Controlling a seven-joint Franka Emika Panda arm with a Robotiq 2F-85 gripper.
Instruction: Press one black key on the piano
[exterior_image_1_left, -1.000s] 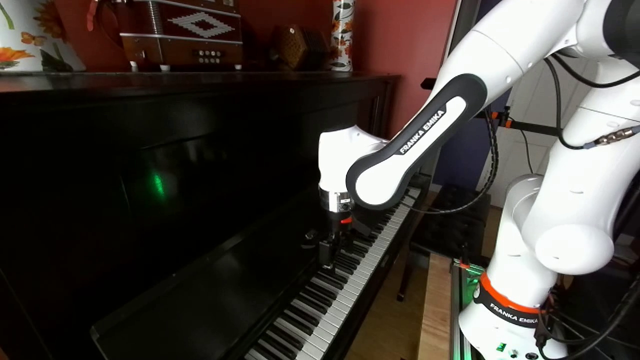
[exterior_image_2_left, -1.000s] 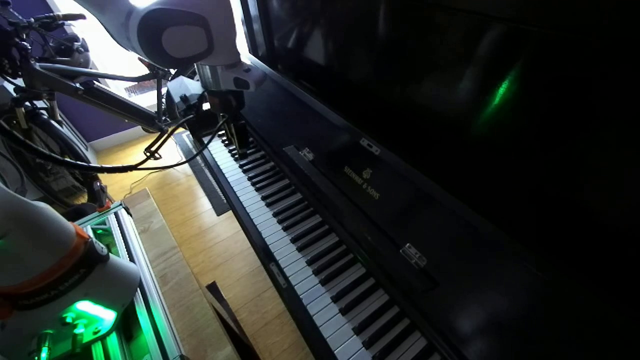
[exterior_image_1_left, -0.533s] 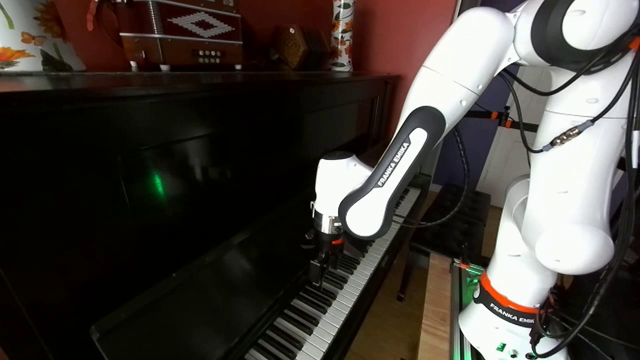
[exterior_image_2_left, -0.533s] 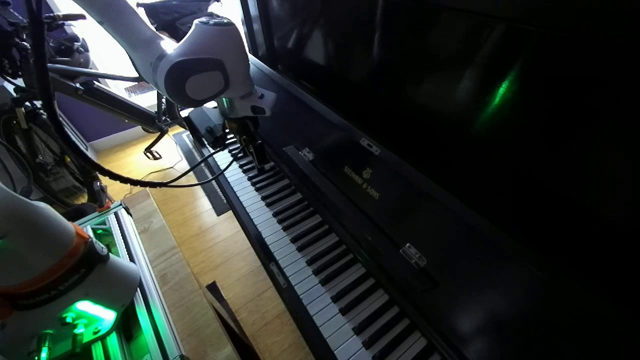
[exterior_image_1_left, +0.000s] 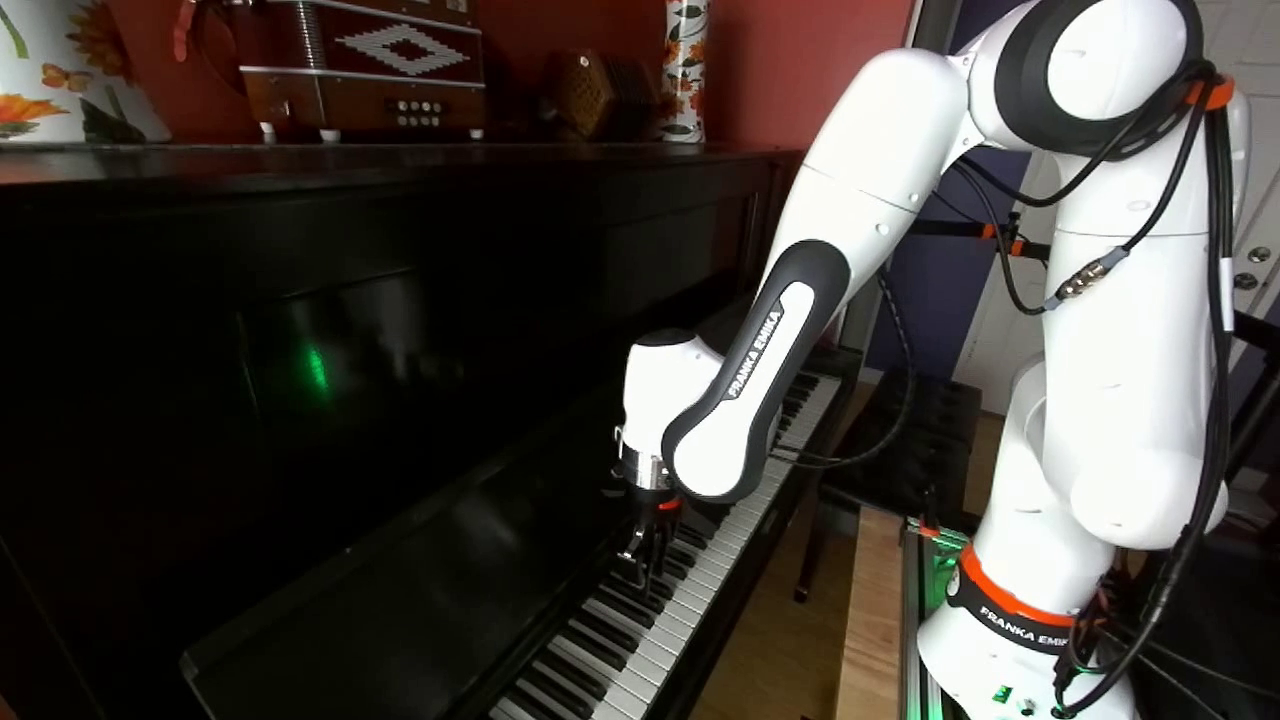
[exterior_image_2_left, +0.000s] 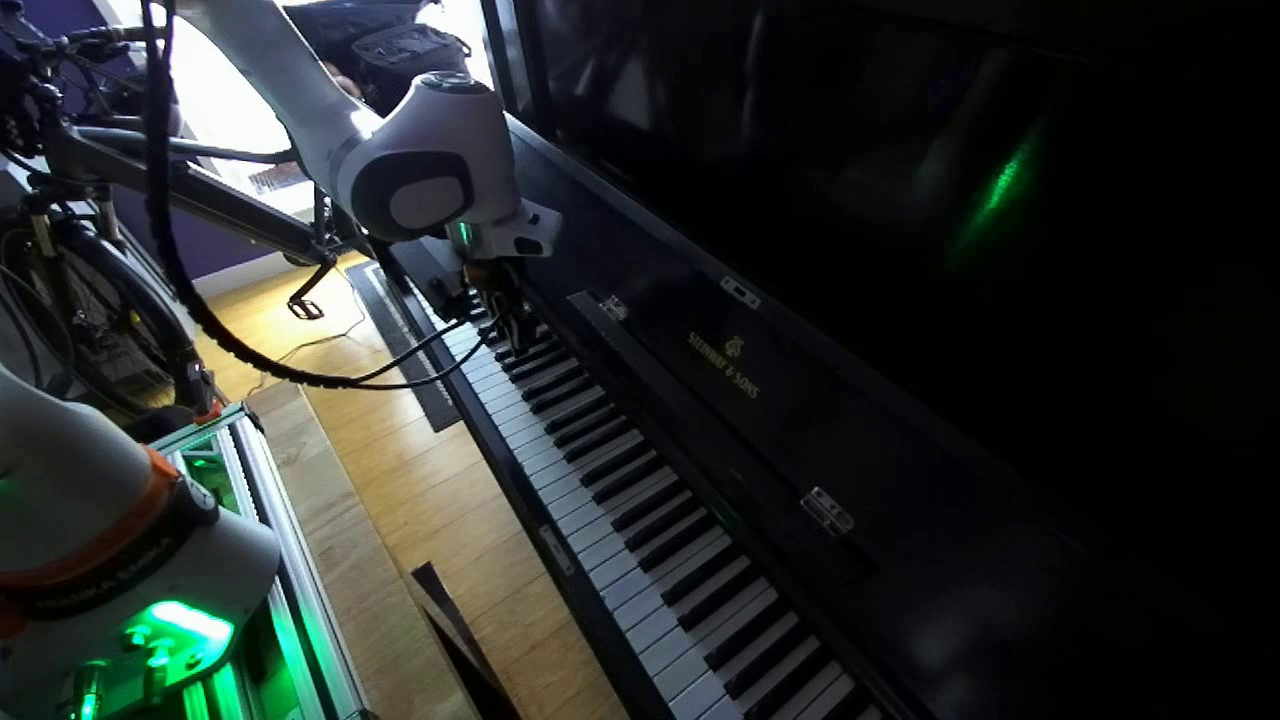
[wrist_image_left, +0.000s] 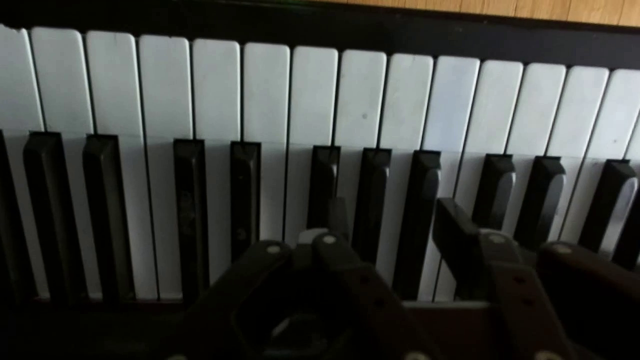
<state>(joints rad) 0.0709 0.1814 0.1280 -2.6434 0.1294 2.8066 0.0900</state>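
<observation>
Poised with a white robot arm (exterior_image_1_left: 870, 165) bent over the keyboard (exterior_image_1_left: 655, 650) of a glossy black upright piano (exterior_image_1_left: 450, 240) spread across the left of the frame in an exterior view and topped at upper left by an accordion (exterior_image_1_left: 365, 90). Labeled with gold "Steinway & Sons" lettering (exterior_image_2_left: 724, 366), right of center in an exterior view, opposite a bicycle (exterior_image_2_left: 240, 210) at upper left. Seen at lower right of center in the wrist view, with gripper (wrist_image_left: 395, 216) closing, fingers (wrist_image_left: 455, 220) parted and two black keys (wrist_image_left: 371, 210) visible in the gap. Too dim at the tips to tell contact.
</observation>
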